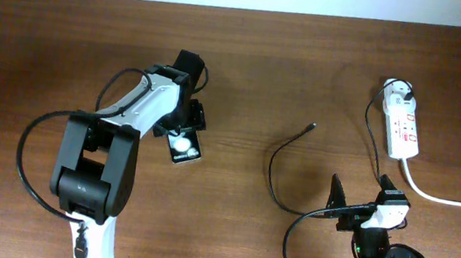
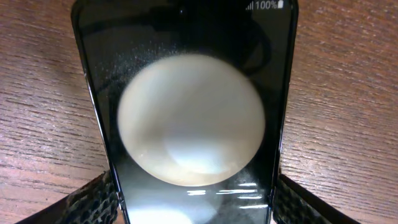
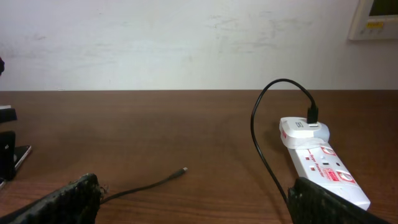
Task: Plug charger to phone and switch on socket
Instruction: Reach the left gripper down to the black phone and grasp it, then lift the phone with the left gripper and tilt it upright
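Note:
The black glossy phone [image 1: 185, 148] lies flat on the wooden table and fills the left wrist view [image 2: 186, 74], reflecting a round white light. My left gripper [image 1: 182, 137] has a finger against each long edge of the phone [image 2: 194, 208] and is closing on it. The thin black charger cable [image 1: 273, 165] curves across the table, with its free tip [image 1: 313, 126] lying loose [image 3: 183, 169]. The white socket strip [image 1: 404, 128] lies at the far right [image 3: 320, 167] with a white plug [image 3: 301, 129] in its far end. My right gripper [image 1: 360, 191] is open and empty [image 3: 193, 208], with the cable lying on the table beyond its fingers.
The socket's thick white cord [image 1: 451, 201] runs off to the right edge. A pale wall [image 3: 186, 43] stands beyond the table's far edge. The left arm's white and black body [image 1: 93, 169] covers the table's left middle.

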Motion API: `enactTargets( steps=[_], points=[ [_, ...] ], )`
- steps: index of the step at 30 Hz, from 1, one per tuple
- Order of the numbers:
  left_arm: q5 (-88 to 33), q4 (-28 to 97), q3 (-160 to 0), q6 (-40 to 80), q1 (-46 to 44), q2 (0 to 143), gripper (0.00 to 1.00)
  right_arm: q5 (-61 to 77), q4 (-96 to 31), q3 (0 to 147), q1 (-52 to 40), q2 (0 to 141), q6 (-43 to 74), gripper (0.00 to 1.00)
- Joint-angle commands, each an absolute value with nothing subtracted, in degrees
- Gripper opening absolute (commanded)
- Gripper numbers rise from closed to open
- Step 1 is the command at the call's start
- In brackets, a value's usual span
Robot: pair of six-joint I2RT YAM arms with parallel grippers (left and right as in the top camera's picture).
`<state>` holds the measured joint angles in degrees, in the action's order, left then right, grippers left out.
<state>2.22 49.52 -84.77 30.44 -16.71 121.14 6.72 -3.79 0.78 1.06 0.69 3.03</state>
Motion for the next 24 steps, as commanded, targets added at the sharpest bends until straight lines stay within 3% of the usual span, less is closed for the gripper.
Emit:
enactTargets(
  steps=[1,7,19,24],
  points=[
    [1.21,49.98,-82.67,29.65,-16.88,125.78,0.59,6.42,-3.86,0.34,0.75,0.36,3.22,0.99],
    [-0.86,56.64,-90.87,29.65,-16.84,125.75,0.59,6.44,-3.86,0.34,0.75,0.36,3.22,0.99],
    [10.2,96.79,-142.45,29.63,-16.36,125.75,0.55,6.42,-3.86,0.32,0.75,0.36,3.22,0.99],
    [9.69,96.73,-146.26,25.89,-16.51,115.2,0.54,6.44,-3.86,0.34,0.75,0.36,3.22,0.99]
  ],
)
